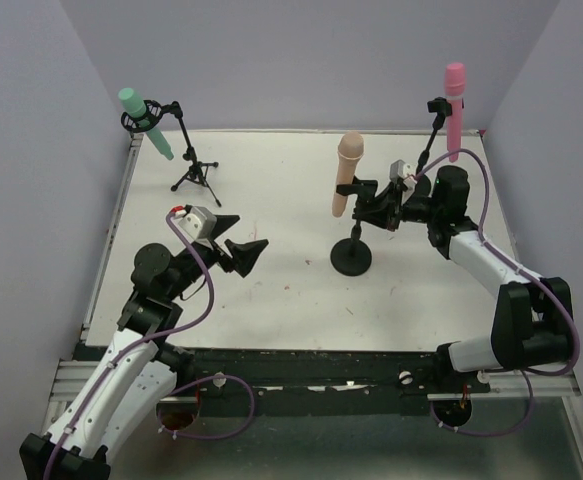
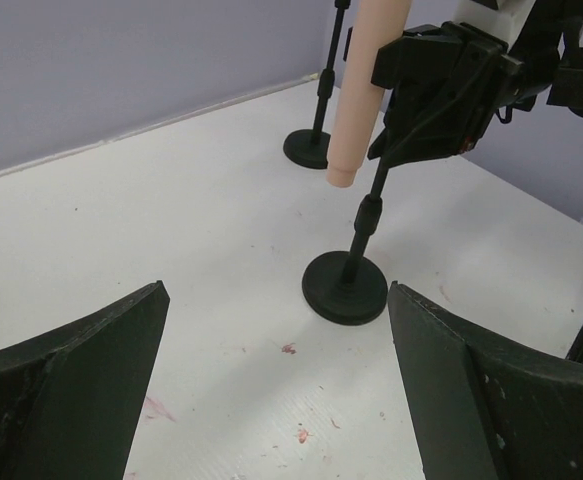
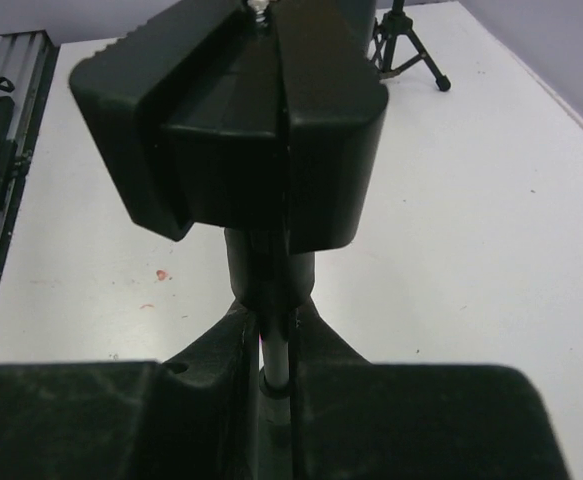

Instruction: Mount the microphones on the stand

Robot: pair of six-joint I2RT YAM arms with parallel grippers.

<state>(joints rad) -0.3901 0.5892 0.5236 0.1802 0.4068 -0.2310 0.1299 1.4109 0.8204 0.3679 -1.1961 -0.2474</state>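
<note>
We see the peach mic (image 1: 346,175) upright in the clip of the round-base stand (image 1: 351,258), mid-tabletop (image 1: 291,290). Our right tool (image 1: 366,203) is pinched narrow on its stem, under the clip. Left tool (image 1: 243,240) is wide, holding nothing, well left of it. The teal mic (image 1: 143,122) is in the tripod stand (image 1: 196,170) far left, the pink mic (image 1: 454,110) in the corner stand (image 1: 433,130) far right.

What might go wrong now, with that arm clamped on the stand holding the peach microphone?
The right gripper is shut on the thin pole of the round-base stand. Pulling away sideways could tip the stand, since its base looks small. The peach microphone leans and seems held only near its lower end, so a jolt might shake it loose.
</note>
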